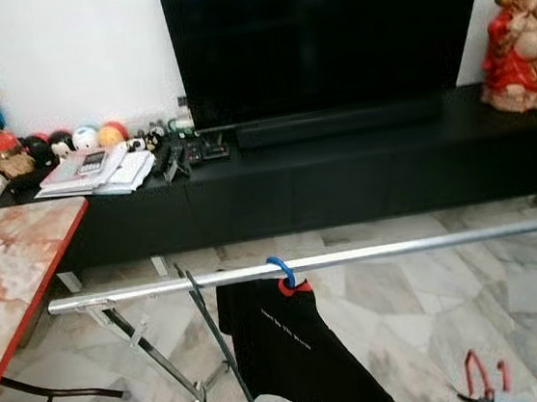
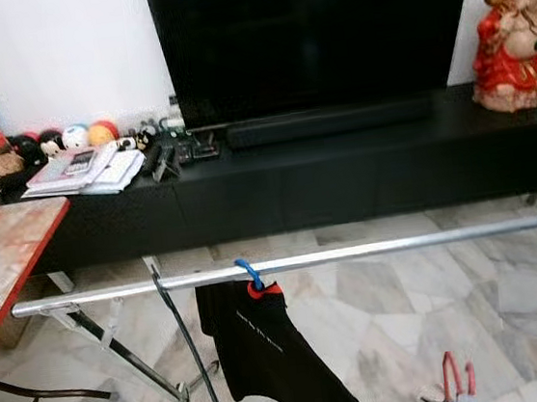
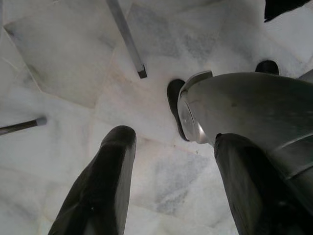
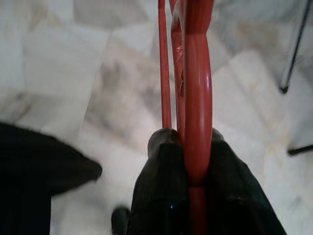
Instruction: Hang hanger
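Right tool (image 4: pixel 188 161) pinching red hanger (image 4: pixel 196 88); left tool (image 3: pixel 171 161) spread above floor; black shirt (image 1: pixel 300 353) (white print unreadable) hangs by blue hook (image 1: pixel 281 269) on rail (image 1: pixel 400 247).

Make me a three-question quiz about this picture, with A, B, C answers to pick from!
1. Where does the black shirt hang?
A. On the metal rail
B. On the TV
C. On the red table

2. What colour is the hanger that the right end effector holds?
A. Green
B. Red
C. White

3. How is the left end effector right now?
A. Shut on a hanger
B. Shut on a shirt
C. Open, holding nothing

Answers:
1. A, the shirt's blue hook loops over the rail in front of the TV bench.
2. B, the right wrist view shows red bars pinched between the black fingers.
3. C, the left wrist view shows its fingers apart with only marble floor between them.
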